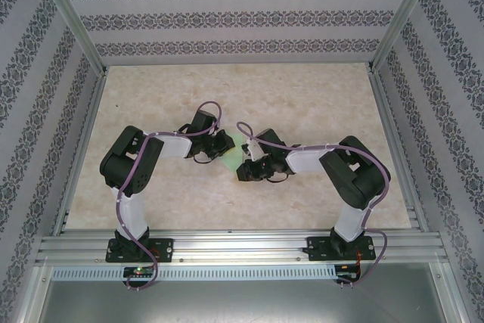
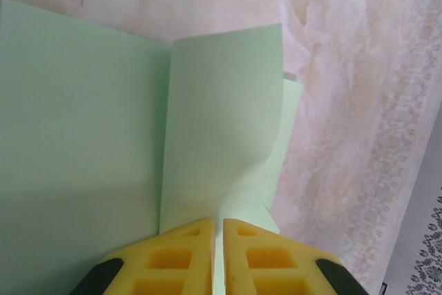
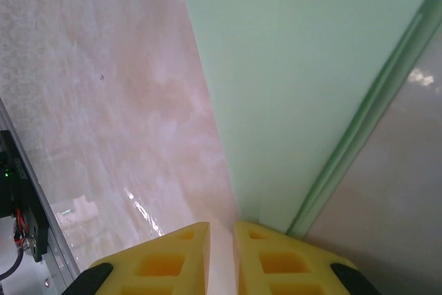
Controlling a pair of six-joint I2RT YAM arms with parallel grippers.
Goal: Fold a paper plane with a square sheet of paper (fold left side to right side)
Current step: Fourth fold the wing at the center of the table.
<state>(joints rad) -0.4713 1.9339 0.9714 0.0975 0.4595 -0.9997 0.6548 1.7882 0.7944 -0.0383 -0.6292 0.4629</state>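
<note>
In the top external view, the square sheet of paper (image 1: 239, 150) is seen lying near the middle of the table (image 1: 302, 96), directly on the surface and not in any tray or box. It is flanked by the left gripper (image 1: 224, 147) at its nine o'clock and the right gripper (image 1: 252, 169) at its five o'clock. In the left wrist view, the sheet (image 2: 83, 143) is spread flat toward nine o'clock, while a flap (image 2: 224, 122) is lifted and bowed toward twelve. The left gripper (image 2: 218, 222) is drawn narrow at six o'clock, with a sliver of green nipped between its fingers (image 2: 183, 257), so the paper is judged to be held there by its edge. The curl of the flap suggests a very light, limp material that is easily creased or torn and likely to slide on the smooth table. It is best taken at an edge or corner with a gentle pinch, the rest being pressed down. In the right wrist view, the sheet (image 3: 297, 67) is spread from twelve to three o'clock, with a doubled edge running down toward five. Its corner is brought to the tips of the right gripper (image 3: 221, 224), whose fingers are nearly closed. No paper is caught between them yet.
</note>
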